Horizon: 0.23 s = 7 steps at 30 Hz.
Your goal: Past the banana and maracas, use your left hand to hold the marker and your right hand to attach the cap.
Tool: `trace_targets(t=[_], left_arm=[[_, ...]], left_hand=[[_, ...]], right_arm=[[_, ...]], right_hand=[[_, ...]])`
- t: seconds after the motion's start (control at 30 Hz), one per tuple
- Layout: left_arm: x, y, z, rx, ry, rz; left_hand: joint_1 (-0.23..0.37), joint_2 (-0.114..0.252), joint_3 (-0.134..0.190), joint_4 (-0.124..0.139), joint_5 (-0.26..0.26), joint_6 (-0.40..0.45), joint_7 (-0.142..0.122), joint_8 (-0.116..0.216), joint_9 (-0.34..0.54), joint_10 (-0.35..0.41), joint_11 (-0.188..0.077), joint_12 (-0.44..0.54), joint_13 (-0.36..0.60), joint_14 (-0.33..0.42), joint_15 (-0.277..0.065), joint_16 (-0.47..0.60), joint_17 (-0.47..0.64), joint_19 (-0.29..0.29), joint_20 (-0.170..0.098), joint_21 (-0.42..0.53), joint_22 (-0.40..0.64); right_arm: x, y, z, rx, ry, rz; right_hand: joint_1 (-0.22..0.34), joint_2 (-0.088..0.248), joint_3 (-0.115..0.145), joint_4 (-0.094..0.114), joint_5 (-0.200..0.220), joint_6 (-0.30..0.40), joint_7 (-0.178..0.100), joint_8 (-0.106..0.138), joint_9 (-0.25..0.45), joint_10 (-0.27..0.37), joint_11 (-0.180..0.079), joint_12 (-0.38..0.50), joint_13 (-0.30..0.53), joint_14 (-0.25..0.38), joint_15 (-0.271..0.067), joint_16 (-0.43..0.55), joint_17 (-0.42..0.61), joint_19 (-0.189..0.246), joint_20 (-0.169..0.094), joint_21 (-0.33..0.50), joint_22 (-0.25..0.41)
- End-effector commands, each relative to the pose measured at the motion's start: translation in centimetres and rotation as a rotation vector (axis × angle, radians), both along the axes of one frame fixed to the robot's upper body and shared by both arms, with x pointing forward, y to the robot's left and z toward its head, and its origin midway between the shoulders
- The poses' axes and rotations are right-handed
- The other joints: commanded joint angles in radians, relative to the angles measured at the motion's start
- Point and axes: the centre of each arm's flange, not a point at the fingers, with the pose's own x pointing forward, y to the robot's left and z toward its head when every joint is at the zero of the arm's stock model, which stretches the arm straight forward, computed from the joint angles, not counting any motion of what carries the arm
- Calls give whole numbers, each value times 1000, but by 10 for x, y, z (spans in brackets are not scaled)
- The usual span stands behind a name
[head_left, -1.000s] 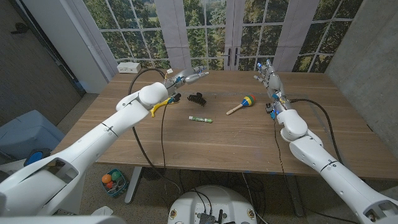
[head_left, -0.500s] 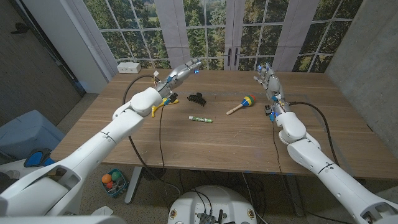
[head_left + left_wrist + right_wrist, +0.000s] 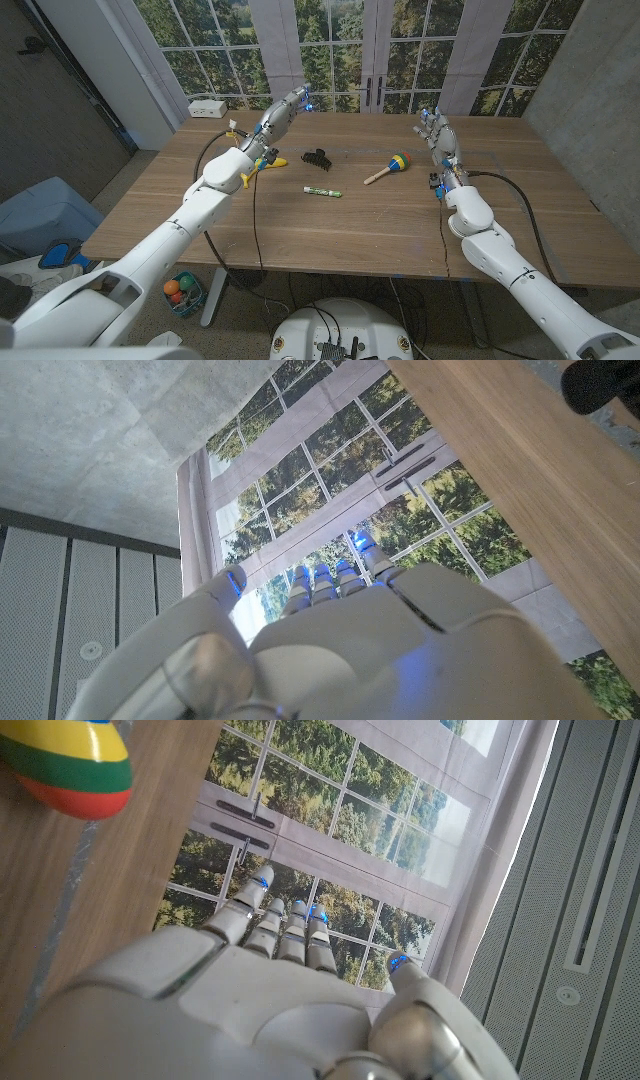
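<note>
Head view, left hand: the left hand (image 3: 287, 107) is raised over the far left part of the table (image 3: 330, 235), fingers stretched out together toward the windows, holding nothing.
Head view, right hand: the right hand (image 3: 437, 136) stands near the far right edge, fingers straight and apart, nothing in it.
Head view, marker: the marker (image 3: 322, 192), white with green, lies alone near the middle of the tabletop, well apart from both hands.
Head view, cap: too small to make out.
Head view, banana: the banana (image 3: 262, 165) lies left of the marker, partly behind the left arm.
Head view, clip: a black clip (image 3: 317, 157) sits on the far side of the marker.
Head view, maraca: the maraca (image 3: 389, 167) lies right of the marker, its striped head toward the right hand.
Left wrist view: the left hand (image 3: 330, 630) shows its palm side, fingers extended, empty; the table edge (image 3: 520, 470) runs beside it.
Right wrist view: the right hand (image 3: 280, 990) is released, fingers extended; the maraca head (image 3: 65, 765) rests on the wood nearby.
</note>
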Motion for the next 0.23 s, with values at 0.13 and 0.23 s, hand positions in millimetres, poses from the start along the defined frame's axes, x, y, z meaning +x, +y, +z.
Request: trace_targets(t=[0.13, 0.23], left_arm=[[8, 36, -27, -400, 44, 6], [10, 42, -31, -401, 58, 41]], left_hand=[[-12, 40, 19, -7, 9, 16, -9, 5, 1, 6, -4, 4, 0, 11, -26, 4, -2, 15, -9, -6, -1], [-14, 39, 24, -10, 10, 17, -11, 4, 1, 8, -5, 4, 0, 13, -29, 4, -3, 17, -12, -9, -1]], right_arm=[[6, -7, 1, 46, -8, -7], [10, -8, 4, 54, -10, -4]], right_hand=[[-7, 71, 5, 2, 0, -1, 9, 3, 0, 1, 9, -4, 3, -1, -37, 1, 1, 6, -36, -7, 1], [-8, 70, 7, 3, -1, -1, 9, 3, 0, 1, 9, -4, 3, -2, -38, 1, 1, 6, -36, -7, 1]])
